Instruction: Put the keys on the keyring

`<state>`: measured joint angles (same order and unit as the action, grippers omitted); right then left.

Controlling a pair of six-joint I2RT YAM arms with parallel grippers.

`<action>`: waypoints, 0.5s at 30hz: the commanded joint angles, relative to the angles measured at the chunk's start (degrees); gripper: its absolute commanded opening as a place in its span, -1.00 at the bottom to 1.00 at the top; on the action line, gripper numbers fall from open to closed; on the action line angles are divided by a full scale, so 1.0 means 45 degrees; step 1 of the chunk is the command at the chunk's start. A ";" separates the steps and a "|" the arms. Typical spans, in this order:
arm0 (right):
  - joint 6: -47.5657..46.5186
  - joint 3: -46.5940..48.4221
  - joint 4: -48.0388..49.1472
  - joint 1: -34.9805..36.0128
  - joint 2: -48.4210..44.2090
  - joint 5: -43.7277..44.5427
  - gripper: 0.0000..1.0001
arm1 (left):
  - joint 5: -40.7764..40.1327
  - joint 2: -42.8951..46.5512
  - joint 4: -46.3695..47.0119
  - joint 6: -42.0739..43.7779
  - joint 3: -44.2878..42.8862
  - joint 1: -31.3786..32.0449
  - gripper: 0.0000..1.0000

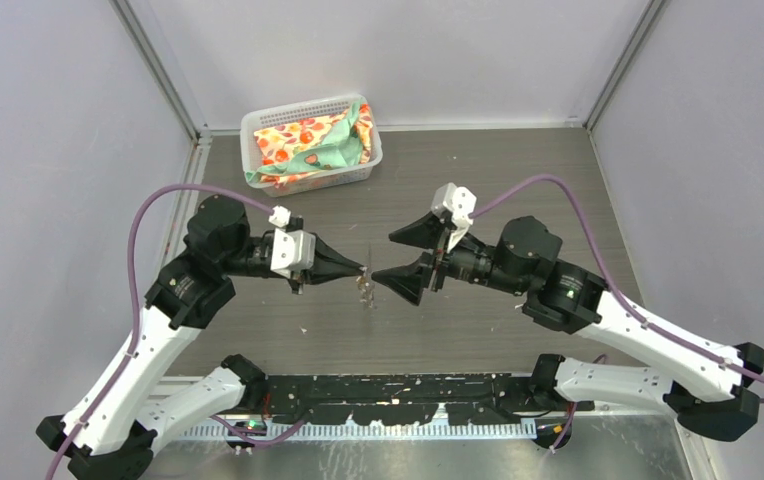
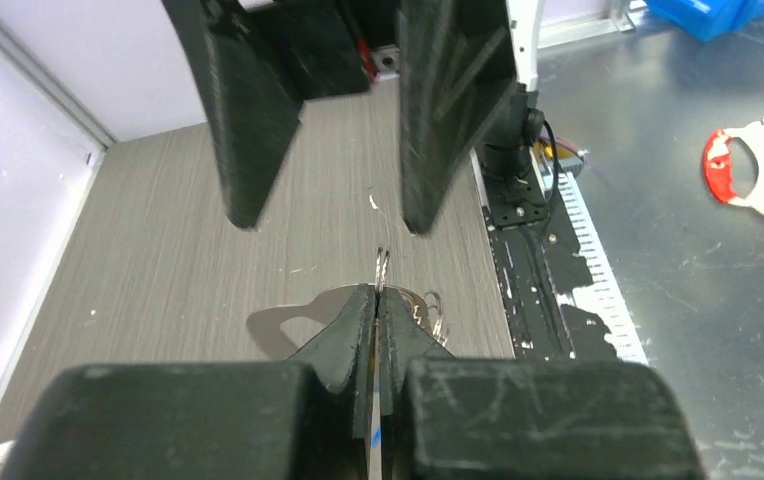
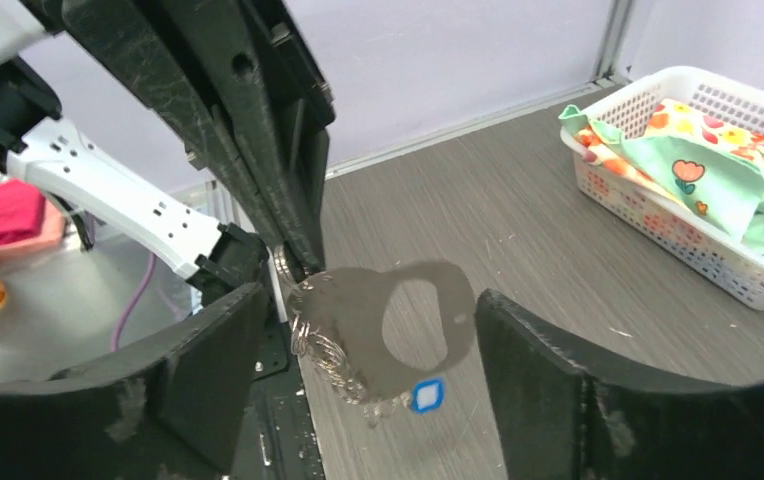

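At the back of the table [image 1: 508,170], behind my left arm, a white basket [image 1: 258,130] holds a flowered cloth [image 1: 318,145].

My left gripper [image 1: 361,270] reaches in from the left and hangs over the middle of the table. It is closed right down, fingertip against fingertip. Its wrist camera shows a thin edge of metal standing up out of the seam between the tips. From that pinch hangs the keyring [image 3: 348,320], clear of the table. It is a flat, pale oblong with an oval hole. From the right wrist it shows broadside, its near end up at the left gripper's tips. A cluster of wire rings [image 3: 323,350] runs along its lower edge. The key with the blue head [image 3: 427,395] sits at the low end of those rings. I cannot tell whether it is threaded on or only lying against them.

My right gripper [image 1: 382,257] faces the left one, tip to tip and very near. Its fingers are spread wide and it holds nothing. In its own camera the keyring lies in the gap between its two fingers, with its right edge meeting the right-hand finger's tip, so that finger may touch it.
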<state>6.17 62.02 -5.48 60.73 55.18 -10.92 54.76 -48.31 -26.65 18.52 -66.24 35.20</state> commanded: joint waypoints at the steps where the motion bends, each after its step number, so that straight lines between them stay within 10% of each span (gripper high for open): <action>1: -0.0046 0.0162 -0.0836 -0.0382 -0.0868 0.0359 0.72 | 0.1651 0.0075 -0.0666 0.1599 -0.0510 -0.0060 -0.99; 8: -0.0556 -0.0497 -0.1269 -0.2242 -0.1115 -0.2592 1.00 | 0.2758 -0.0082 -0.1675 0.3085 -0.1038 -0.0068 -0.99; 15: 0.1619 -0.1847 0.3139 -0.4798 0.0519 -0.8931 1.00 | 0.4394 -0.0319 -0.1925 0.3098 -0.1517 -0.0074 -0.99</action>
<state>6.28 54.83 -6.15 41.87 52.49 -32.32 68.05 -49.41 -34.89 30.76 -70.24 35.11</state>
